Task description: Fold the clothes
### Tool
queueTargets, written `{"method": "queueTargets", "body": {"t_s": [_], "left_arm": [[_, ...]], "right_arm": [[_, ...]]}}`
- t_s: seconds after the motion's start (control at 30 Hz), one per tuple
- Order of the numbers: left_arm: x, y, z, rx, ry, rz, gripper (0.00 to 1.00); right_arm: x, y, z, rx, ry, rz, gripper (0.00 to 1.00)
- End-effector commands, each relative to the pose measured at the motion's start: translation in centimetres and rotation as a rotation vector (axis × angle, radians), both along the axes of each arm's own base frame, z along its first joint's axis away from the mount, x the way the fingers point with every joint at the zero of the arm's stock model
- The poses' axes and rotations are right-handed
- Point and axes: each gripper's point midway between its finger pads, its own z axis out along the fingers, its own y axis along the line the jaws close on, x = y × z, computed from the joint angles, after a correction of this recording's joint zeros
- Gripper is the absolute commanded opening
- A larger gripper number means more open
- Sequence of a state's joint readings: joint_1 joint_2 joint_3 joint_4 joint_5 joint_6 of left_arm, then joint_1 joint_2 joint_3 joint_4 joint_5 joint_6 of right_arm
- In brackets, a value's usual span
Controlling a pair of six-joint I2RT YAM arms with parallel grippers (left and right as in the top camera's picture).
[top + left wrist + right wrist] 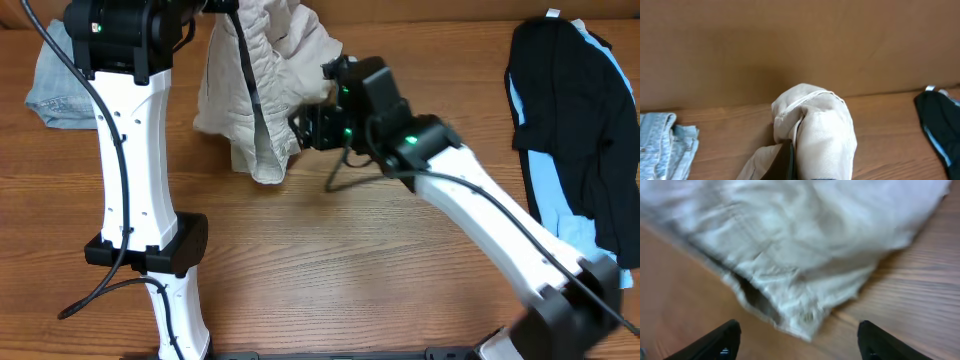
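The light beige shorts (262,85) are lifted at the back of the table, bunched and hanging down to the wood. My left gripper (791,161) is shut on a fold of the shorts (825,130), and cloth drapes over its fingers. In the overhead view it sits at the top edge (222,8). My right gripper (305,128) is open and empty, just beside the shorts' lower right edge. In the right wrist view its fingers (800,342) are spread wide, with a hem corner of the shorts (805,322) just ahead, apart from them.
Faded blue denim shorts (58,80) lie at the back left, also in the left wrist view (660,145). Black and light-blue garments (575,110) lie at the right, also seen in the left wrist view (940,120). The wooden table (330,260) is bare in front. A brown wall stands behind.
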State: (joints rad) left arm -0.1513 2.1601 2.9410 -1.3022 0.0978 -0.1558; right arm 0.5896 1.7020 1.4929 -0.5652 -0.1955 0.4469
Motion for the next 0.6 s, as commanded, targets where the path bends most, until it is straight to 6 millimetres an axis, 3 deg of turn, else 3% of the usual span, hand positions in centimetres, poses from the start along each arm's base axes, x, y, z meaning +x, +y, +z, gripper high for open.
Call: {"method": "queueTargets", "body": {"t_s": [0.0, 0.17, 0.37, 0.57], "left_arm": [[-1.2, -0.7, 3.4, -0.094, -0.076, 0.002, 0.04], [-1.1, -1.0, 3.7, -0.107, -0.086, -0.001, 0.04], [-1.2, -1.6, 3.8, -0.105, -0.092, -0.01, 0.04], [-1.3, -1.6, 3.7, -0.102, -0.085, -0.013, 0.04]], "right_arm": [[1.6, 1.4, -2.9, 0.078, 0.107, -0.09, 0.75], [2.6, 3.8, -5.6, 0.142, 0.171, -0.14, 0.75], [0.7, 6.3, -7.0, 0.139, 0.218, -0.149, 0.76], [-0.5, 6.9, -8.5, 0.114, 0.272, -0.198, 0.8]]}}
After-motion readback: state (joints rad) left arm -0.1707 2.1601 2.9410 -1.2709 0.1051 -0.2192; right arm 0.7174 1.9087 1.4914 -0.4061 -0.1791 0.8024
